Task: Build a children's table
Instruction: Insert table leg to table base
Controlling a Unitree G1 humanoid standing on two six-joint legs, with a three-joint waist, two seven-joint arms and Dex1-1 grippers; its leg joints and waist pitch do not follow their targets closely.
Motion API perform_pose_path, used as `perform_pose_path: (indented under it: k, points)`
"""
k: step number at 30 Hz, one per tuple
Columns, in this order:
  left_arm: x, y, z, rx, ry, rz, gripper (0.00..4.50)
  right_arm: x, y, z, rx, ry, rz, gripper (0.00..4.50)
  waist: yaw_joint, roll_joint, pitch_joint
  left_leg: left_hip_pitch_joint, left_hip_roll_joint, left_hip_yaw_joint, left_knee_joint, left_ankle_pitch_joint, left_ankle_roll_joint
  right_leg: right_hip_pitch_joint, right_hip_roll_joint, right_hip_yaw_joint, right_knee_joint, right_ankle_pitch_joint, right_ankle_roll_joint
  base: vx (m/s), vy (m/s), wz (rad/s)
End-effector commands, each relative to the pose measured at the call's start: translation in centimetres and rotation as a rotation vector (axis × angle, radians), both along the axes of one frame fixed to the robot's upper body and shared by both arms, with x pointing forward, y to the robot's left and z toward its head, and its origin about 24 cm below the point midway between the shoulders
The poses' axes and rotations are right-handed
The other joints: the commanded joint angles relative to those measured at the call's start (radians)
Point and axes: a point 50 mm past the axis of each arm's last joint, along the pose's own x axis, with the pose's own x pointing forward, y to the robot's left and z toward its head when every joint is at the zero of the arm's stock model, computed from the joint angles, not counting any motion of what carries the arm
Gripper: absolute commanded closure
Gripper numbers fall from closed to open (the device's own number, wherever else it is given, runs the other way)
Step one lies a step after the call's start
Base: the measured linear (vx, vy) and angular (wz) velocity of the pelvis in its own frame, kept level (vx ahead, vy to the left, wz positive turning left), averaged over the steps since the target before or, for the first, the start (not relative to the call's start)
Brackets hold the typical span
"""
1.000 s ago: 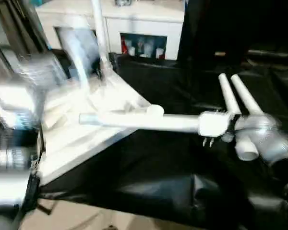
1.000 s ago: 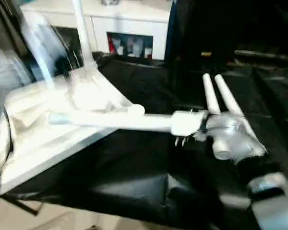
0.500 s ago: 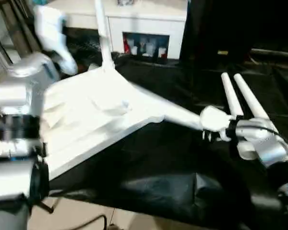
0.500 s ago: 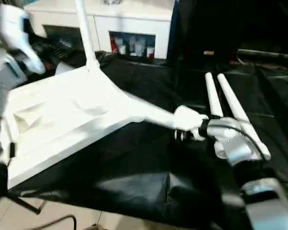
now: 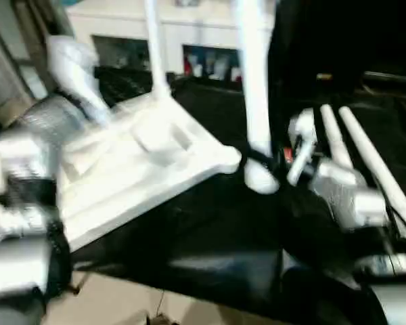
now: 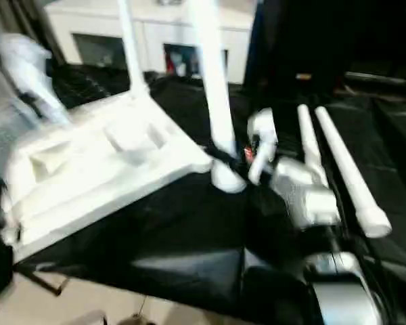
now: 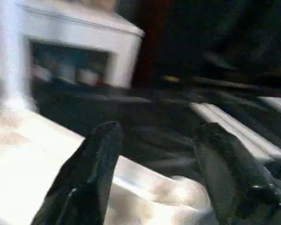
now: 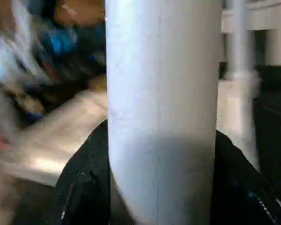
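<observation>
1. Right gripper is clamped on a white leg, held upright, seemingly ready for a corner socket
2. Left gripper hangs spread and empty over the tabletop, which lies underside up on black cloth
3. Two spare legs wait nearby

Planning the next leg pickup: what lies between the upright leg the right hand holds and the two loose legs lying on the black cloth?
In the left eye view, the right hand itself, on the held leg, then bare black cloth before the loose legs.
</observation>
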Motion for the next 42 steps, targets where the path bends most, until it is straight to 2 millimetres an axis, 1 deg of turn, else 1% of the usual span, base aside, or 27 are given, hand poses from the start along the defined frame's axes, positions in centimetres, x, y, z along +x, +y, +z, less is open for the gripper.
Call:
perform_pose_path:
  k: [1,2,3,4,5,6,7,8,10,11,13,16,17,18,19,20,21,23,24,28,29,31,34,35,38,40,42]
  points:
    - [-0.9,-1.5,1.4,-0.078,-0.021,-0.118,1.32,-0.3,-0.1,0.4,0.095,0.072,0.081,2.61,0.004,-0.01,-0.083,0.019,0.058,-0.016,-0.058,0.081,0.133,0.054,-0.078,0.046,-0.046,0.193,-0.329,0.0,0.0,0.0]
    - [-1.2,-2.2,1.5,-0.124,-0.01,-0.16,1.25,-0.6,0.0,0.3,0.122,0.105,0.124,2.61,0.009,-0.008,-0.082,0.018,0.057,-0.015,-0.058,0.078,0.127,0.053,-0.079,0.047,-0.047,0.191,-0.329,0.0,0.0,0.0]
    - [-1.5,-3.0,1.7,-0.171,0.001,-0.201,1.14,-0.8,0.0,0.2,0.149,0.137,0.169,2.61,0.006,-0.015,-0.082,0.016,0.057,-0.014,-0.058,0.08,0.124,0.057,-0.076,0.047,-0.045,0.2,-0.334,0.0,0.0,0.0]
    - [-1.9,-4.0,1.9,-0.229,0.014,-0.254,1.14,-1.3,0.1,0.1,0.16,0.174,0.228,2.61,0.013,-0.016,-0.082,0.016,0.056,-0.014,-0.057,0.085,0.123,0.056,-0.078,0.046,-0.045,0.204,-0.336,0.0,0.0,0.0]
    - [-2.0,-4.3,1.9,-0.246,0.017,-0.268,1.03,-1.5,0.1,0.1,0.158,0.184,0.245,2.61,0.016,-0.016,-0.082,0.013,0.055,-0.014,-0.056,0.087,0.122,0.056,-0.079,0.045,-0.047,0.195,-0.327,0.0,0.0,0.0]
    - [-2.1,-4.7,2.0,-0.265,0.023,-0.282,0.96,-1.7,0.2,0.0,0.148,0.187,0.258,2.61,0.014,-0.023,-0.08,0.011,0.053,-0.013,-0.057,0.085,0.123,0.057,-0.078,0.046,-0.05,0.186,-0.32,0.0,0.0,0.0]
    - [-2.1,-4.9,2.1,-0.279,0.028,-0.295,0.89,-1.8,0.2,0.0,0.146,0.191,0.269,2.61,0.016,-0.022,-0.08,0.01,0.052,-0.013,-0.057,0.078,0.117,0.06,-0.081,0.046,-0.052,0.166,-0.305,0.0,0.0,0.0]
    - [-2.4,-5.3,2.2,-0.299,0.033,-0.321,0.76,-2.1,0.3,0.1,0.152,0.2,0.292,2.61,0.015,-0.026,-0.078,0.01,0.051,-0.014,-0.06,0.074,0.111,0.061,-0.08,0.047,-0.055,0.142,-0.287,0.0,0.0,0.0]
    - [-2.8,-6.0,2.4,-0.339,0.042,-0.368,0.69,-2.6,0.3,0.4,0.166,0.216,0.325,2.61,0.015,-0.023,-0.079,0.012,0.053,-0.016,-0.061,0.075,0.101,0.059,-0.08,0.048,-0.056,0.128,-0.275,0.0,0.0,0.0]
    - [-3.1,-6.6,2.6,-0.376,0.054,-0.407,0.52,-2.8,0.4,0.6,0.172,0.223,0.349,2.61,0.014,-0.026,-0.078,0.013,0.053,-0.016,-0.061,0.079,0.097,0.061,-0.08,0.048,-0.057,0.134,-0.275,0.0,0.0,0.0]
    - [-3.4,-7.3,2.7,-0.401,0.073,-0.446,0.42,-3.1,0.4,0.8,0.17,0.228,0.369,2.61,0.013,-0.027,-0.078,0.011,0.052,-0.017,-0.061,0.08,0.093,0.061,-0.079,0.047,-0.057,0.14,-0.281,0.0,0.0,0.0]
    - [-3.8,-8.4,2.2,-0.396,0.116,-0.473,0.22,-3.5,0.5,1.1,0.149,0.237,0.414,2.61,0.01,-0.023,-0.076,0.011,0.051,-0.017,-0.062,0.068,0.09,0.062,-0.078,0.048,-0.062,0.128,-0.27,0.0,0.0,0.0]
    - [-3.8,-8.6,2.0,-0.393,0.129,-0.475,0.22,-3.6,0.6,1.1,0.137,0.237,0.424,2.61,0.01,-0.025,-0.076,0.011,0.05,-0.017,-0.063,0.065,0.088,0.063,-0.078,0.049,-0.064,0.122,-0.265,0.0,0.0,0.0]
    - [-3.8,-8.9,1.8,-0.392,0.141,-0.473,0.11,-3.8,0.6,1.1,0.132,0.238,0.436,2.61,0.011,-0.02,-0.077,0.011,0.05,-0.019,-0.063,0.062,0.086,0.062,-0.078,0.049,-0.064,0.117,-0.262,0.0,0.0,0.0]
    - [-3.7,-9.1,1.6,-0.391,0.156,-0.469,0.04,-3.9,0.6,1.1,0.128,0.238,0.448,2.61,0.009,-0.023,-0.076,0.013,0.051,-0.018,-0.064,0.059,0.081,0.063,-0.078,0.049,-0.066,0.114,-0.257,0.0,0.0,0.0]
    - [-3.6,-9.5,1.3,-0.388,0.174,-0.465,0.04,-4.2,0.8,1.2,0.125,0.239,0.464,2.61,0.01,-0.019,-0.076,0.012,0.05,-0.019,-0.064,0.057,0.078,0.063,-0.078,0.049,-0.066,0.114,-0.257,0.0,0.0,0.0]
    - [-3.7,-9.7,1.3,-0.389,0.181,-0.468,0.0,-4.3,0.8,1.2,0.121,0.24,0.473,2.61,0.01,-0.023,-0.076,0.012,0.051,-0.02,-0.065,0.057,0.074,0.065,-0.078,0.05,-0.067,0.119,-0.253,0.0,0.0,0.0]
    - [-3.9,-10.0,1.4,-0.408,0.189,-0.488,0.0,-4.5,1.0,1.2,0.114,0.244,0.486,2.61,0.01,-0.02,-0.077,0.012,0.051,-0.021,-0.065,0.059,0.071,0.065,-0.078,0.049,-0.065,0.129,-0.255,0.0,0.0,0.0]
    - [-4.0,-10.1,1.5,-0.416,0.188,-0.496,0.0,-4.6,1.1,1.2,0.111,0.244,0.487,2.61,0.01,-0.021,-0.077,0.012,0.05,-0.021,-0.064,0.059,0.07,0.065,-0.078,0.049,-0.066,0.13,-0.255,0.0,0.0,0.0]
    - [-4.2,-10.5,2.0,-0.453,0.178,-0.519,0.0,-4.3,1.4,0.9,0.069,0.236,0.453,2.61,0.009,-0.021,-0.076,0.011,0.05,-0.021,-0.066,0.044,0.057,0.065,-0.079,0.048,-0.068,0.121,-0.263,0.0,0.0,0.0]
    - [-4.3,-10.6,2.1,-0.441,0.172,-0.517,0.0,-3.7,1.6,0.8,0.037,0.207,0.396,2.61,0.01,-0.02,-0.075,0.011,0.05,-0.021,-0.067,0.037,0.053,0.065,-0.08,0.049,-0.069,0.113,-0.26,0.0,0.0,0.0]
    - [-4.0,-10.6,2.1,-0.428,0.143,-0.458,0.0,-2.8,1.8,0.7,-0.031,0.163,0.295,2.61,0.005,-0.019,-0.075,0.012,0.052,-0.023,-0.071,0.031,0.035,0.064,-0.081,0.048,-0.07,0.098,-0.253,0.0,0.0,0.0]
    - [-2.9,-10.3,1.7,-0.382,0.148,-0.287,0.0,-1.9,2.3,0.6,-0.138,0.118,0.184,2.61,-0.002,-0.02,-0.073,0.014,0.051,-0.022,-0.073,0.015,0.019,0.066,-0.079,0.05,-0.075,0.085,-0.237,0.0,0.0,0.0]
    - [-2.8,-10.3,1.7,-0.376,0.147,-0.273,0.0,-1.8,2.3,0.6,-0.146,0.114,0.179,2.61,0.0,-0.02,-0.073,0.015,0.049,-0.021,-0.073,0.017,0.021,0.066,-0.078,0.051,-0.076,0.087,-0.229,0.0,0.0,0.0]
    - [-1.8,-9.7,1.2,-0.371,0.17,-0.1,0.36,-1.2,3.5,1.0,-0.196,0.087,0.097,2.61,-0.001,-0.021,-0.074,0.014,0.05,-0.022,-0.074,0.022,0.022,0.067,-0.076,0.052,-0.073,0.109,-0.217,0.0,0.0,0.0]
    - [-1.6,-9.6,1.1,-0.375,0.176,-0.06,0.39,-1.1,3.9,1.1,-0.208,0.081,0.074,2.61,-0.001,-0.019,-0.075,0.014,0.05,-0.023,-0.073,0.026,0.022,0.066,-0.077,0.051,-0.071,0.124,-0.224,0.0,0.0,0.0]
    - [-1.2,-9.2,0.8,-0.329,0.161,0.028,0.64,-0.8,4.6,1.1,-0.236,0.065,0.018,2.61,-0.002,-0.023,-0.075,0.014,0.049,-0.023,-0.074,0.029,0.026,0.066,-0.076,0.05,-0.071,0.128,-0.223,0.0,0.0,0.0]
